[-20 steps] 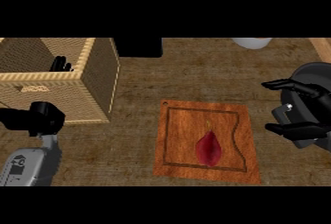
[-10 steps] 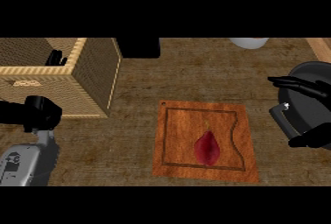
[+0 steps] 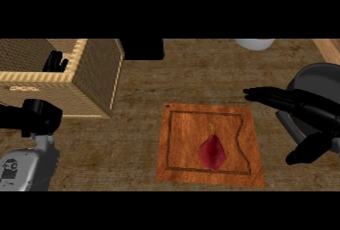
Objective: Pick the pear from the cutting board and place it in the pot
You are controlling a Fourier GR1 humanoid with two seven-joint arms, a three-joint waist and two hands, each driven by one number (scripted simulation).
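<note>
A dark red pear point(image 3: 211, 152) lies on the wooden cutting board point(image 3: 182, 134) in the middle of the counter. The dark grey pot point(image 3: 320, 76) stands at the right edge, partly hidden by my right hand. My right hand point(image 3: 300, 108) hovers open just right of the board, above the pot's near side, with its fingers stretched left and its thumb hanging down. It holds nothing and is apart from the pear. My left hand point(image 3: 30, 117) rests at the left edge, fingers up inside the wicker basket.
A tall wicker basket point(image 3: 93, 81) fills the upper left, close to the board's left side. A dark block point(image 3: 143, 48) and a white vessel point(image 3: 254, 43) sit along the far edge. A wooden strip point(image 3: 329, 48) runs at the top right.
My right hand has moved left from over the pot toward the board, and its fingers have spread out straight. The pear, board and left hand have kept their places.
</note>
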